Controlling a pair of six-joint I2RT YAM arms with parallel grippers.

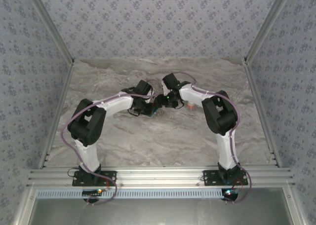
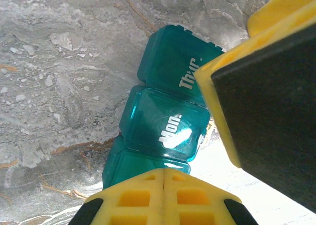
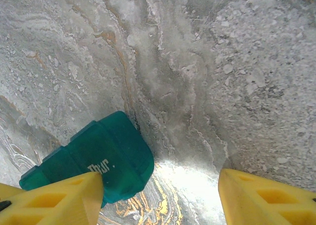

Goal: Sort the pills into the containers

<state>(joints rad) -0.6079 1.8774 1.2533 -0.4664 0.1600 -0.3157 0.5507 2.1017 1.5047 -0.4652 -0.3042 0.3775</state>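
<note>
The teal pill box (image 2: 165, 119) lies on the marble table between the two grippers, its "Mon." and "Thur." lids down so the contents are hidden. In the top view it is a small teal patch (image 1: 154, 109) under the two wrists. My left gripper (image 2: 163, 174) is shut, its yellow fingertips pressed together right over the near end of the box with nothing between them. My right gripper (image 3: 160, 198) stands open, its left finger (image 3: 54, 200) against the "Thur." end of the pill box (image 3: 106, 156) and its right finger over bare marble.
The right gripper's yellow and black finger (image 2: 266, 101) crowds the right side of the left wrist view, close over the box. A small orange object (image 1: 189, 106) lies by the right arm's forearm. Patterned walls (image 1: 29, 87) enclose the table on three sides.
</note>
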